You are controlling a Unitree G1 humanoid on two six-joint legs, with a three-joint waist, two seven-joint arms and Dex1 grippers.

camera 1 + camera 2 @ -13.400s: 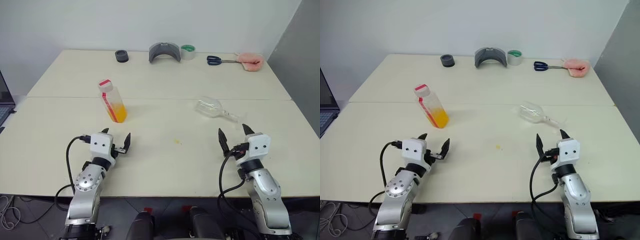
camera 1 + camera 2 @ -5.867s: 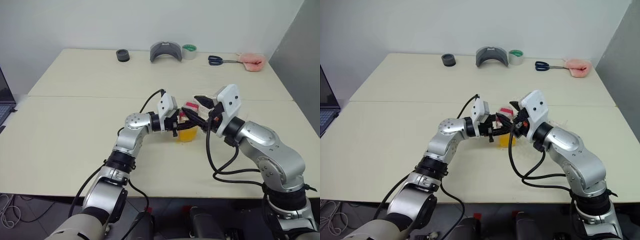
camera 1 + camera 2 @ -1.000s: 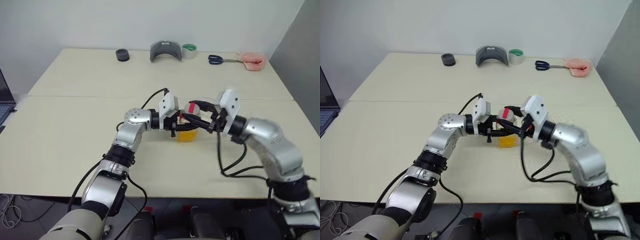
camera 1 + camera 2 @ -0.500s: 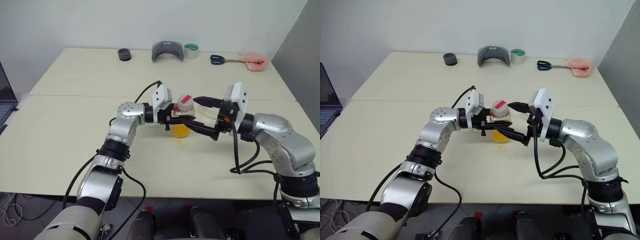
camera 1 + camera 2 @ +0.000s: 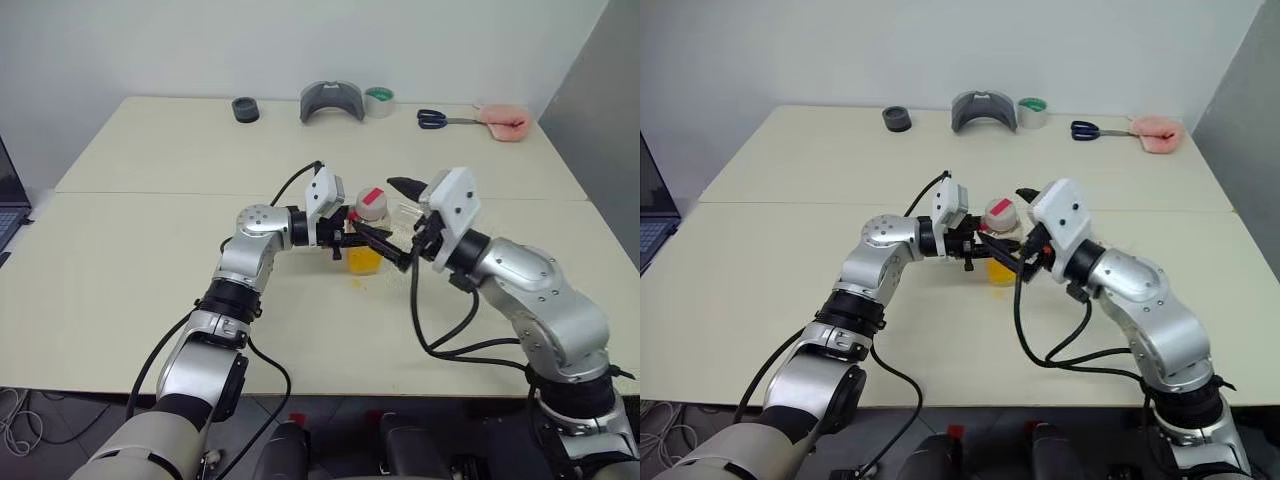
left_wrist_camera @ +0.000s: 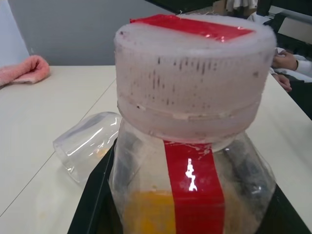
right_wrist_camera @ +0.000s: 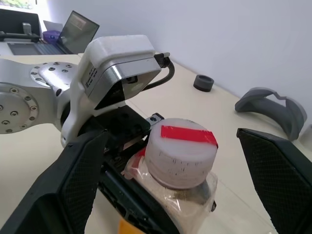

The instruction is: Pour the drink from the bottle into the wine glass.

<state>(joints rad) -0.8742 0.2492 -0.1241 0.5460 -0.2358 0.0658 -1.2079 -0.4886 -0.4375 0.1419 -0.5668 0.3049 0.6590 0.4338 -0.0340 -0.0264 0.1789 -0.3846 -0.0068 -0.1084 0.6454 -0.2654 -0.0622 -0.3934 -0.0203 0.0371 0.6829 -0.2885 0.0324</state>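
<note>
left end effector (image 5: 352, 236) is clamped tight, pointing right; right end effector (image 5: 397, 226) faces it, fingers spread wide.

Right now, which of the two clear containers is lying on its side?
The wine glass: it lies tipped over on the table behind the bottle, empty. The bottle stands upright with its cap on, orange drink in its bottom.

bottle (image 5: 367, 232) upright mid-table (image 5: 150, 250), wine glass (image 6: 85, 144) lying just behind it
</note>
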